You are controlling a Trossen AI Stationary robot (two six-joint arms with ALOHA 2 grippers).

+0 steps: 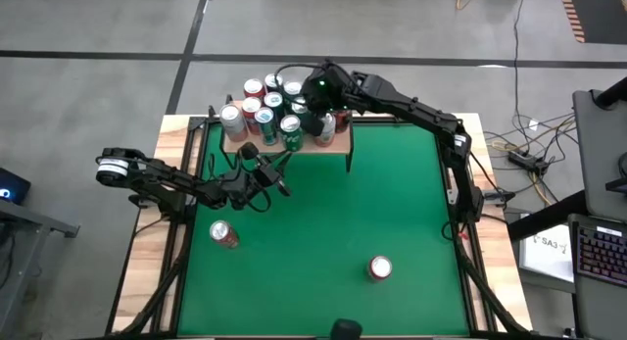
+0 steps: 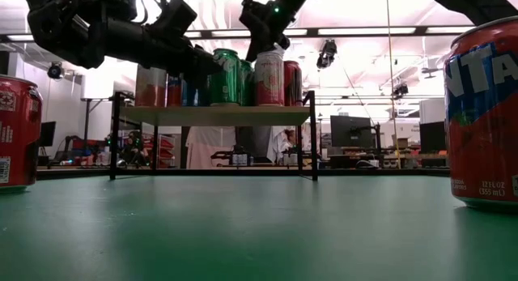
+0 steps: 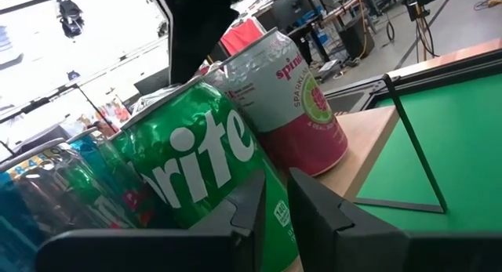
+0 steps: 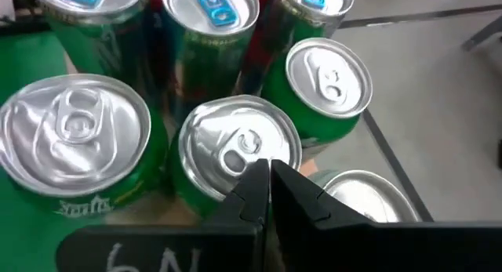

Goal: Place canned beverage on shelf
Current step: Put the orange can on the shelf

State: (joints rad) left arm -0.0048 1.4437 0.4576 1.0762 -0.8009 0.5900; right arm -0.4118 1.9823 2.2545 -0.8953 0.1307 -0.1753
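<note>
The shelf [image 1: 338, 146], a light-wood board on thin black legs [image 2: 218, 115], stands at the table's far edge and carries several upright cans. My right gripper [image 4: 263, 174] is shut and hangs over the tops of the green cans [image 4: 235, 146] near the shelf's right end; I cannot tell whether it touches one. My left gripper [image 3: 274, 201] sits level at the shelf's near edge, its fingers close together with nothing between them. It points at a green Sprite can [image 3: 196, 162] and a pink-and-white can [image 3: 290, 99] beside it.
Two red cans stand upright on the green table: one near the left [image 1: 223, 234], one near the right front [image 1: 380, 268]. The stretch between them and the shelf's legs [image 2: 314, 135] holds nothing else. Wooden table edges border the green mat.
</note>
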